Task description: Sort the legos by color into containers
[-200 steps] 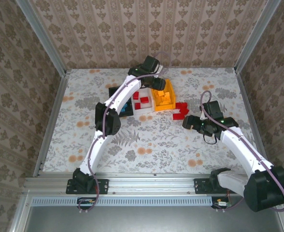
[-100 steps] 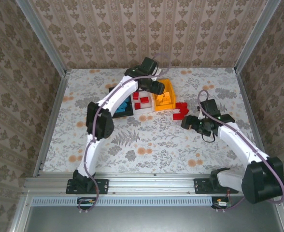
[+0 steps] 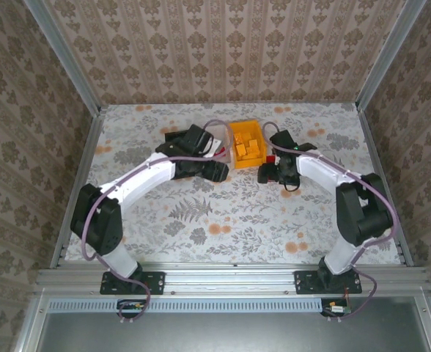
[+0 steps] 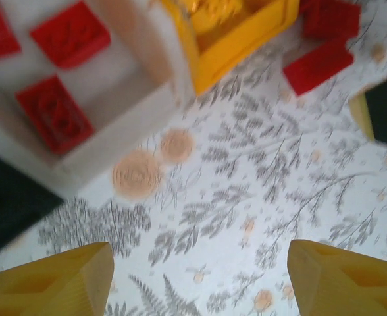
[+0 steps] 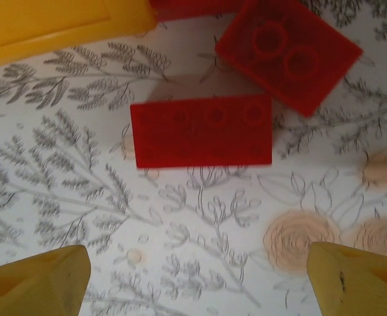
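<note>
The left arm (image 3: 138,178) swung in from a far-left elbow and the right arm (image 3: 322,170) folded back from the right, so the left end effector (image 3: 217,172) and right end effector (image 3: 264,174) faced each other, yellow fingertips (image 4: 55,280) spread wide apart on both.

Three bins stand side by side in a row at the far middle of the surface (image 3: 201,213): left bin (image 4: 9,210), middle bin (image 4: 114,131), right bin (image 4: 246,52). Three bricks (image 4: 70,34) lie in the middle bin. A long brick (image 5: 200,131) and a square brick (image 5: 289,52) lie on the surface just right of the right bin. The left pincer (image 4: 200,257) is before the middle bin, and the right pincer (image 5: 199,253) is before the long brick.
</note>
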Controlling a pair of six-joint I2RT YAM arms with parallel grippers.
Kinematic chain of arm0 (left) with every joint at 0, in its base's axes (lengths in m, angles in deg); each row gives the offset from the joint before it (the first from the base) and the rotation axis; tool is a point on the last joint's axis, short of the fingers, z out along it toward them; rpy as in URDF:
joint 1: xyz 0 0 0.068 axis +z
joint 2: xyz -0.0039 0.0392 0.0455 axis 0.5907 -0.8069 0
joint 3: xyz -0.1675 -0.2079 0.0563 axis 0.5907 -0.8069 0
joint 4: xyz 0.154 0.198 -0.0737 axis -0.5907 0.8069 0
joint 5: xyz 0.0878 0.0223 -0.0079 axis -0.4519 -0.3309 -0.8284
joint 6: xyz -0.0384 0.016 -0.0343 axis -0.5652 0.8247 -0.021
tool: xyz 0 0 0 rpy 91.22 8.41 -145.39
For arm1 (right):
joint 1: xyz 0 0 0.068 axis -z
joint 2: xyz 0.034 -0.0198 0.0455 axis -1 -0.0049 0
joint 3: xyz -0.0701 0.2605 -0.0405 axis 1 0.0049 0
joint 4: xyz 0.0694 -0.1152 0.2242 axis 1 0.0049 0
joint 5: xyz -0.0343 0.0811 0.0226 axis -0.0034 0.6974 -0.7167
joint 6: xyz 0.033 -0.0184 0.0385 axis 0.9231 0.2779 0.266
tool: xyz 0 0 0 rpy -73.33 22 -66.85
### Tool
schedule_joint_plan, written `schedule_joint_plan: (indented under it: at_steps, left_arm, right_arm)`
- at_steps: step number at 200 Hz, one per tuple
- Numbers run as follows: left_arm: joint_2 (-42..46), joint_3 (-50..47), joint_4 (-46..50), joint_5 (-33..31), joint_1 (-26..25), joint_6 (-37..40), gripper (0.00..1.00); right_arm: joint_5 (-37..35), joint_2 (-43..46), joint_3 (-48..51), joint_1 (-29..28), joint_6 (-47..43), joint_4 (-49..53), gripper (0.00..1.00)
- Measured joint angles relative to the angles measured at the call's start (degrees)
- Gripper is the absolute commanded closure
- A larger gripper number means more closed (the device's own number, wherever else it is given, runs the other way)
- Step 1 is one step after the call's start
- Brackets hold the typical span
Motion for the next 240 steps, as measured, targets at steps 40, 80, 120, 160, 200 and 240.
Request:
schedule_joint_plan:
  at_steps: [40, 80, 120, 160, 200, 240]
  left_arm:
    - [7.23, -8.7, -1.07, 0.24, 1.6, -1.81, 0.27]
    - [10.14, -11.39, -3.02, 0.26, 3.23, -3.15, 0.27]
    - [11.02, -13.2, -3.58, 0.24, 3.23, -4.09, 0.27]
    - [11.98, -14.62, -4.26, 0.26, 3.63, -4.57, 0.27]
    - [13.27, -16.68, -4.66, 0.46, 3.67, -5.73, 0.26]
    - [14.6, -17.18, -4.72, 0.44, 3.67, -6.27, 0.26]
  right_arm:
    - [-2.03, -7.15, -5.97, -0.07, -1.4, 0.28, 0.13]
    - [-3.34, -12.26, -10.32, -0.07, -1.92, 1.09, 0.14]
    - [-4.37, -14.86, -11.5, -0.07, -2.03, 1.49, 0.19]
    - [-4.72, -16.37, -11.5, -0.04, -2.91, 1.51, 0.31]
    - [-5.05, -16.26, -11.61, -0.04, -2.99, 1.49, 0.39]
    - [-4.22, -12.92, -7.89, -0.04, -2.4, 1.01, 0.41]
